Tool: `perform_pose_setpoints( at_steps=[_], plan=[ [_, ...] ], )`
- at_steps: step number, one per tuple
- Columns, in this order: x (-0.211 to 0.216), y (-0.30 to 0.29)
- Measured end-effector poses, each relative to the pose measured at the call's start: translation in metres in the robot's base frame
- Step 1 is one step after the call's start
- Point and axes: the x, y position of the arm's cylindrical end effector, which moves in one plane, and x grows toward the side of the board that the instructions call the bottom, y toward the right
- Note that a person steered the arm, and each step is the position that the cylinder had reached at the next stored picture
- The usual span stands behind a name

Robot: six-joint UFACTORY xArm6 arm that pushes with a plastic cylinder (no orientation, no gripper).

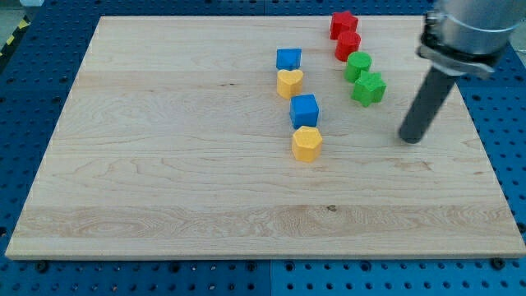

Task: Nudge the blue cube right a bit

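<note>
Standing at the right side of the frame, my tip (410, 138) touches the wooden bench (164, 164), to the right of the green star (369, 89) and apart from it. This arm carries no hand, only a dark rod, so nothing is spread or pinched. The blue cube (304, 110) sits near the centre of the frame, well left of my tip. A yellow hexagon block (306, 144) is just below it, and a yellow heart (289, 82) is just above it. Another blue block (288, 58) lies above the heart. A green round block (357, 66) and two red blocks (345, 34) are in the upper right.
</note>
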Motion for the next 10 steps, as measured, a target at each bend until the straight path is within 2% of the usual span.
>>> perform_pose_setpoints(
  at_steps=[2,4,5,10],
  plan=[
    [-0.046,-0.075],
    [-0.084,-0.114],
    [-0.086,-0.137],
    [0.002,-0.143]
  ],
)
